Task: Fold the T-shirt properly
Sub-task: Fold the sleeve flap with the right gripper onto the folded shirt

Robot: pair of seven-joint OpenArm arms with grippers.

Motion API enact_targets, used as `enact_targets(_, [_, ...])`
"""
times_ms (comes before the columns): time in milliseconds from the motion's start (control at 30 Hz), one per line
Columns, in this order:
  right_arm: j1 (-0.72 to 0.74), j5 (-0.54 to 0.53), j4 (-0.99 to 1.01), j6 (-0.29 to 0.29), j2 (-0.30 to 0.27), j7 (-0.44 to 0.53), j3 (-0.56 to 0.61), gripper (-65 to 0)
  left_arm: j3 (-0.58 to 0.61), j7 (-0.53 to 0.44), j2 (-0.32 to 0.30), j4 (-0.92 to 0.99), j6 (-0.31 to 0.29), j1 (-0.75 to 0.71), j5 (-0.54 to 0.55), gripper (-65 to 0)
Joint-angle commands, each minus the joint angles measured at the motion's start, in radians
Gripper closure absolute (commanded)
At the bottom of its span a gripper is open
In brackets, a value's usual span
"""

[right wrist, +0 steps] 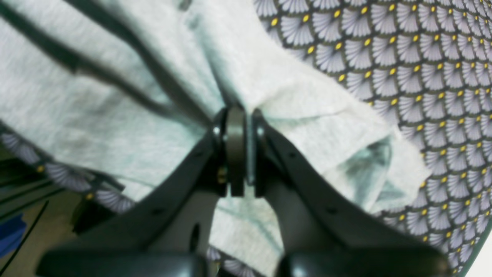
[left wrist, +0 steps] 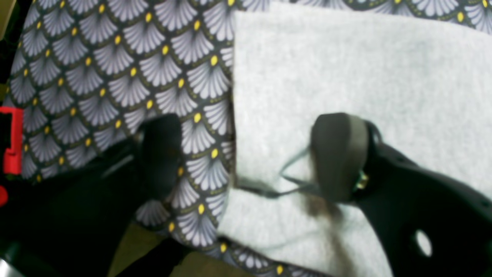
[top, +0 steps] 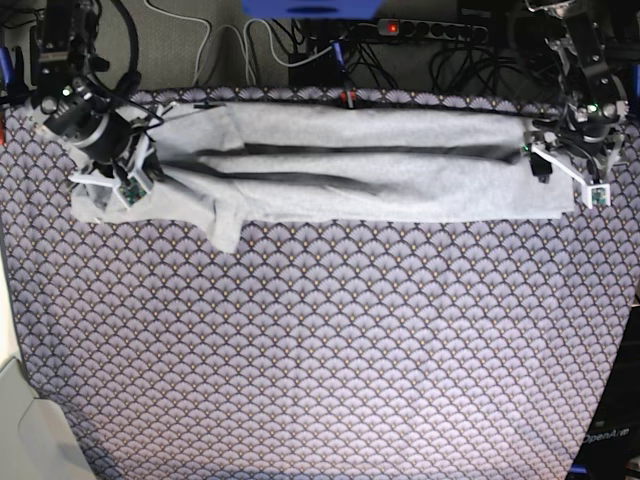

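Base view, left to right. Right gripper [top: 128,178] at far-left end of the T-shirt [top: 350,170], jaws pinched together on a bunch of grey fabric; right wrist view confirms pads closed with cloth gathered between them [right wrist: 240,154] and folds radiating away from the pinch. Probably gripped there to hold or lift that end for a fold. Small flap, likely a sleeve [top: 228,228], sticking out below the shirt band just right of that gripper, lying flat on the tablecloth [top: 320,350].

T-shirt stretched as a long narrow band across the far part of the table, already folded lengthwise judging by the dark crease lines along it. No lettering visible. Far edge close to the table's back edge; near edge straight, bordering a wide stretch of bare tablecloth toward the camera, so plenty of room to bring an end inward or forward.

Left gripper [top: 568,170] at the far-right end, jaws wide apart. Left wrist view: one finger [left wrist: 338,154] over grey fabric, the other over patterned cloth, straddling the shirt's side edge [left wrist: 233,115]; nothing clamped. Cannot tell whether the fingertip touches the fabric. Likely positioned to close on that end.

Little margin at either side: both shirt ends sit near the table's left and right edges. Cables and a power strip [top: 430,30] behind the back edge, out of the working zone.
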State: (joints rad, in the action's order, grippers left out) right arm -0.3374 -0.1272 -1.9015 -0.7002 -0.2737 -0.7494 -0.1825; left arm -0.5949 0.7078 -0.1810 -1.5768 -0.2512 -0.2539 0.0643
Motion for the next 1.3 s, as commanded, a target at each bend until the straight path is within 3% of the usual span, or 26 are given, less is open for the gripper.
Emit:
enact_targets(0, [0.007,-0.005,-0.019,0.002,-0.011,0.020,-0.007,0.0,-0.007,-0.015,-0.016,-0.014,0.003,0.006,0.001,-52.8])
enact_targets(533, [-0.044,-0.005,-0.017,0.002,-0.008,0.018,-0.084,0.0,-0.007,-0.014,-0.016,-0.014,0.003,0.008,0.001,-52.8])
enact_targets(933, [-0.087,-0.004,-0.016,0.002,0.047,0.011,-0.064,-0.1,-0.007,-0.015,-0.031,-0.014,0.003,0.009,0.001,-52.8])
enact_targets(1267, [-0.087,-0.002,-0.014,0.002,0.040,-0.011,-0.061,-28.0,-0.007,-0.017,-0.036,-0.014,0.003,0.008,0.001,-52.8])
